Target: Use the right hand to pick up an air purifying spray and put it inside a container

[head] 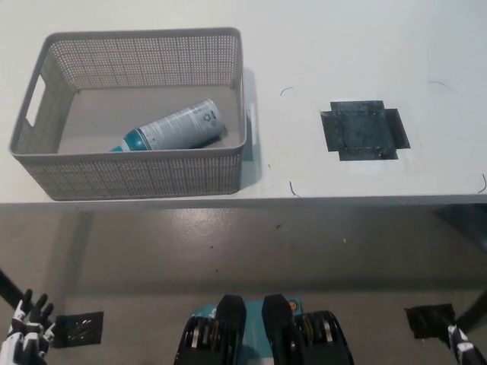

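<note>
We see the spray can (176, 126) lying in the grey basket (137, 171), upper left; left hand (23, 334) lower-left corner, fingers apart; right hand (460, 351) lower right, fingers unreadable.

Teal-capped spray can (176, 127) on its side — inside grey mesh basket (137, 173), on white table (319, 46)

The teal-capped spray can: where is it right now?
In the head view, the teal-capped white spray can lies on its side inside the grey perforated plastic basket on the white table's left part.
</note>
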{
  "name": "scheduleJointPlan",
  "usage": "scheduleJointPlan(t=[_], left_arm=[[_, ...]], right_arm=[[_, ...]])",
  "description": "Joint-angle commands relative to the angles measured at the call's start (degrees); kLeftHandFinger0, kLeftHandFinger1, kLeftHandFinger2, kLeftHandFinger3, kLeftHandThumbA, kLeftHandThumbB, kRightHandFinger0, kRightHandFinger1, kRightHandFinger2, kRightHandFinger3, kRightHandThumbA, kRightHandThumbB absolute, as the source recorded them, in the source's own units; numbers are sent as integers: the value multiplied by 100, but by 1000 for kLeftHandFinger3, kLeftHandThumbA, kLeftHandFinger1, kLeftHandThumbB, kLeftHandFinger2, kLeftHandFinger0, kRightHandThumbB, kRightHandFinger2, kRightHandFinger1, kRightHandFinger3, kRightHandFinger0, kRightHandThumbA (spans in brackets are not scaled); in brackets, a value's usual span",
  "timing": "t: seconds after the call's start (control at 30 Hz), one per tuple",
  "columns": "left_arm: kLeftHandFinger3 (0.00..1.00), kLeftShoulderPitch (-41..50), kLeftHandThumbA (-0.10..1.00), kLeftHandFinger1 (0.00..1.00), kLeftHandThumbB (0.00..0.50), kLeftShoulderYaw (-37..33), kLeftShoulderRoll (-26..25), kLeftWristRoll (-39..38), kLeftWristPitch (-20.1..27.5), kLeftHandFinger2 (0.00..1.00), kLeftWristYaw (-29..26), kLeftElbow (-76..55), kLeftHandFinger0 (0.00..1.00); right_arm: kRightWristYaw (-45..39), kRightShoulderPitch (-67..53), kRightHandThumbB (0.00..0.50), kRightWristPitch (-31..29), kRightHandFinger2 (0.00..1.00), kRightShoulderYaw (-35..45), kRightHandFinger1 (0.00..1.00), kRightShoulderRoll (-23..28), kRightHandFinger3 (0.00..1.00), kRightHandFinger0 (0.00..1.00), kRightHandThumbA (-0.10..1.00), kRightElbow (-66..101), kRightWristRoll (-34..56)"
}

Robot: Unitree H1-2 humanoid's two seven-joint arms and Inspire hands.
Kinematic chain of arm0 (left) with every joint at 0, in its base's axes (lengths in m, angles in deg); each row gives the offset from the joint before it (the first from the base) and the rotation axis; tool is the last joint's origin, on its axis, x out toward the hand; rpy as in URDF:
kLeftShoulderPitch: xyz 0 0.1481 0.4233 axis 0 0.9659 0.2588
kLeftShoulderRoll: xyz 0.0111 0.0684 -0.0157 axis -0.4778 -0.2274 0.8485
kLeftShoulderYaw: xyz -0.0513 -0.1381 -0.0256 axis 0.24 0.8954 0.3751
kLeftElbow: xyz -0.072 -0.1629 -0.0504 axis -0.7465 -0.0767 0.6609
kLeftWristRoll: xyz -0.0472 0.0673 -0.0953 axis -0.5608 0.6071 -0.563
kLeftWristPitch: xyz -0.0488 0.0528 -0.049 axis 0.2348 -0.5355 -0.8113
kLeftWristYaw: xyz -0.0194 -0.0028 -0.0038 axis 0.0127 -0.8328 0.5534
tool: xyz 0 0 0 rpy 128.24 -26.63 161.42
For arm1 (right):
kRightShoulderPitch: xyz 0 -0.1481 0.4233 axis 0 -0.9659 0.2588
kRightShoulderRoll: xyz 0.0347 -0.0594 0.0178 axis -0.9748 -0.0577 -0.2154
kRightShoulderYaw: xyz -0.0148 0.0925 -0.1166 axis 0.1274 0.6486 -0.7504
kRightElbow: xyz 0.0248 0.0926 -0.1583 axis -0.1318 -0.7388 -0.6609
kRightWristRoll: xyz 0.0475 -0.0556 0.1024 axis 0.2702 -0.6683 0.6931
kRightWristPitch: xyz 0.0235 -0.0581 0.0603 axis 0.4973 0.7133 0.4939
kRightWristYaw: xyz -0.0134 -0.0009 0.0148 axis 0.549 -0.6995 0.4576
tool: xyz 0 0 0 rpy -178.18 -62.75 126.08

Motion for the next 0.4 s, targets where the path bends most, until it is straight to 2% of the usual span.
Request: scheduleJointPlan(t=[0.0, 0.1, 0.17, 0.23, 0.37], left_arm=[[1000, 48, 723, 1000, 500, -21, -212, 640, 959, 1000, -13, 4, 899], [1000, 18, 688, 1000, 500, -41, -228, 681, 1022, 1000, -11, 97, 901], [1000, 41, 685, 1000, 500, -53, -206, 726, 1121, 1000, -26, 166, 898], [1000, 44, 664, 1000, 500, -74, -219, 736, 1179, 1000, 5, 203, 896], [1000, 46, 688, 1000, 500, -101, -225, 735, 1181, 1000, 32, 217, 895]], right_arm=[[-139, 177, 418, -549, 1000, 54, 1000, 36, 1000, 1000, 1000, 39, 328], [-143, 191, 405, -538, 1000, 77, 1000, 60, 1000, 1000, 1000, 50, 342], [-145, 178, 419, -515, 1000, 77, 1000, 64, 1000, 1000, 1000, 61, 337], [-197, 198, 363, -577, 1000, 78, 1000, 47, 1000, 1000, 1000, -4, 453], [-183, 190, 361, -553, 1000, 87, 1000, 48, 1000, 1000, 1000, 24, 447]])
